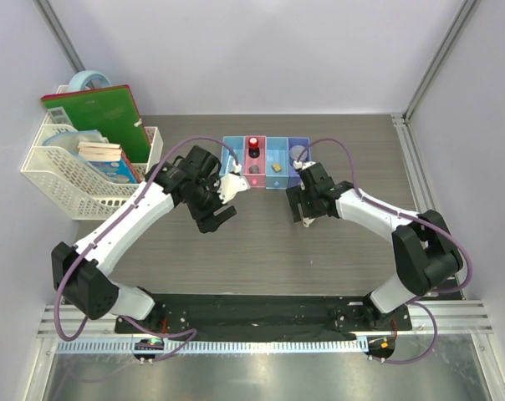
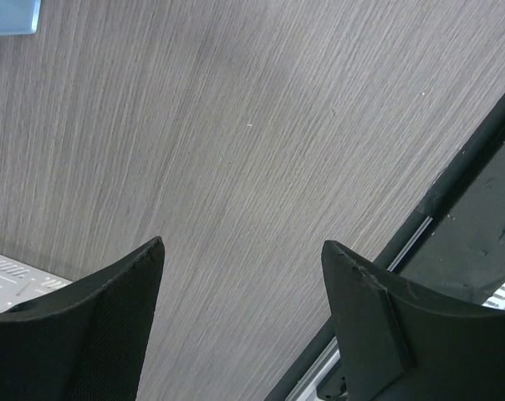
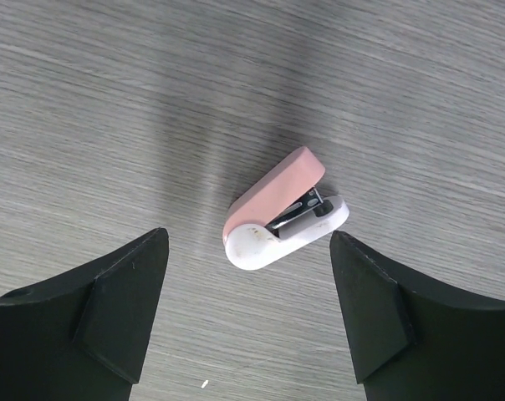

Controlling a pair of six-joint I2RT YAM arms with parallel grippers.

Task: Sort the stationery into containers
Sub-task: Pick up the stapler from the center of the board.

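– Stapler [image 3: 282,213], the small pink-and-white plastic one: where is it?
– Lying on the grey wood-grain tabletop [image 3: 386,75], directly under the right end effector [image 3: 248,241]. The two black fingers stand wide apart, one on each side of it in the wrist view, and hold nothing.
– And the left end effector [image 2: 244,251]?
– Wide open as well and empty, over bare tabletop just near of the left end of the bins.
– The bins?
– A row of four joined translucent plastic bins [image 1: 234,154] at the far middle: light blue, pink, light blue and purple-blue from left to right. A red-and-black knob [image 1: 253,149] sits in the pink one, a yellow block [image 1: 276,167] in the third and a grey round tub [image 1: 298,152] in the rightmost. The right end effector hangs just near of that right end
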